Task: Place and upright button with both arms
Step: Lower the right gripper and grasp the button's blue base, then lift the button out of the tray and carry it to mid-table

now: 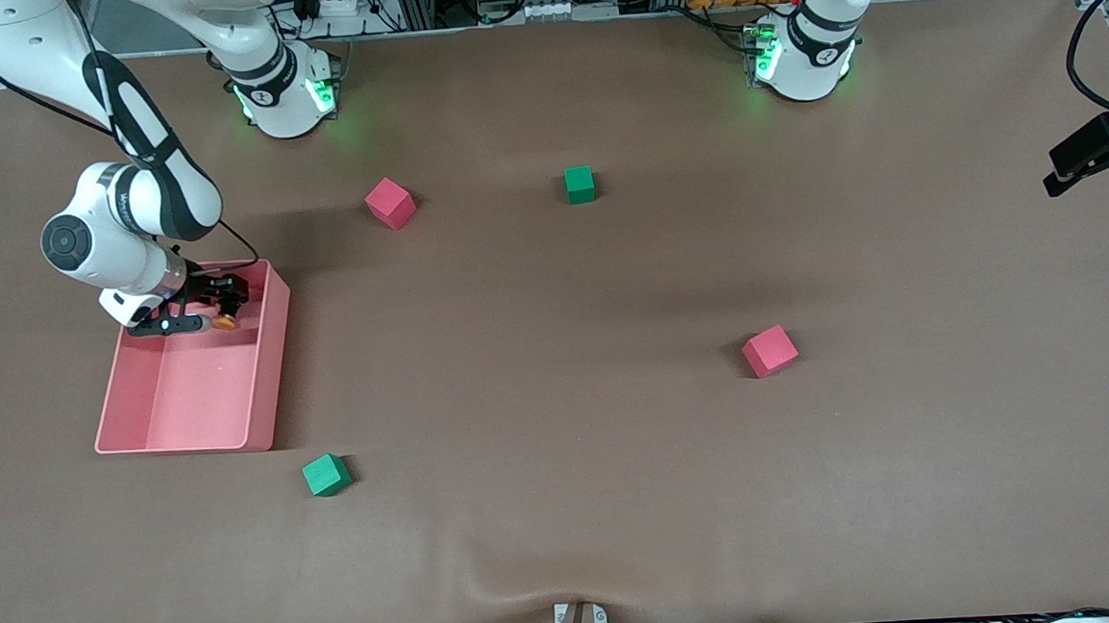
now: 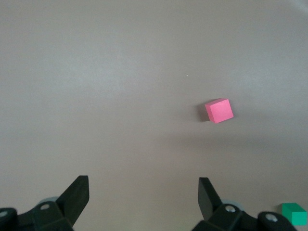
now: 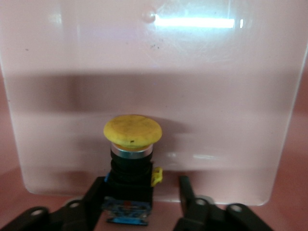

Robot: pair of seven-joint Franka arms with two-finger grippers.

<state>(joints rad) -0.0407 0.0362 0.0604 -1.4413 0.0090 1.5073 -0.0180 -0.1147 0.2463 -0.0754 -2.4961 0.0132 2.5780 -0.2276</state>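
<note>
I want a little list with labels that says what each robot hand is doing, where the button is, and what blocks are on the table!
right gripper: down in the pink plastic tray, fingers either side of the button
button: yellow-orange round cap, black body, in the tray
left gripper: open, waiting over bare brown table
blocks: two red cubes, two green cubes, all outside the tray

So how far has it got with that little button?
Early days. The right gripper is down in the pink tray, its fingers either side of the button, which lies in the tray. The left gripper waits open above the table. Lifting, placing and uprighting remain.
</note>
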